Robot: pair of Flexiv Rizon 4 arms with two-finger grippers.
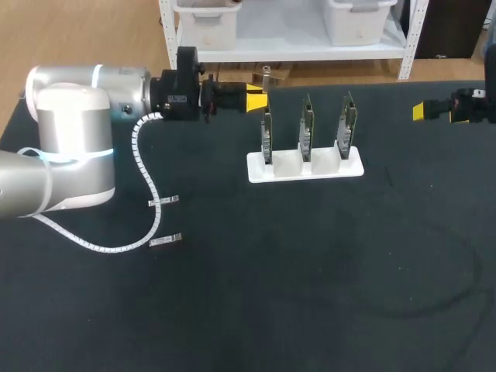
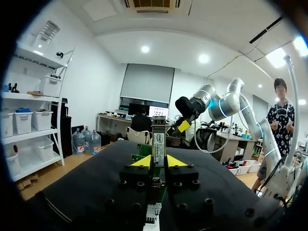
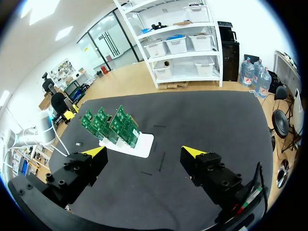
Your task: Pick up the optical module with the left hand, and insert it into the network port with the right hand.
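Optical module upright, clamped between the tips of the left gripper, just far-left of the white stand carrying three circuit boards. Right gripper has its fingers wide apart, empty, well off at far right. Port itself not discernible. Handover looks next: right should take the module's free upper end squarely before left lets go.

- optical module: slim, silvery, upright, pinched between the yellow tips of my left gripper, near the cards.
- network cards: three green boards, upright, side by side in a white stand.
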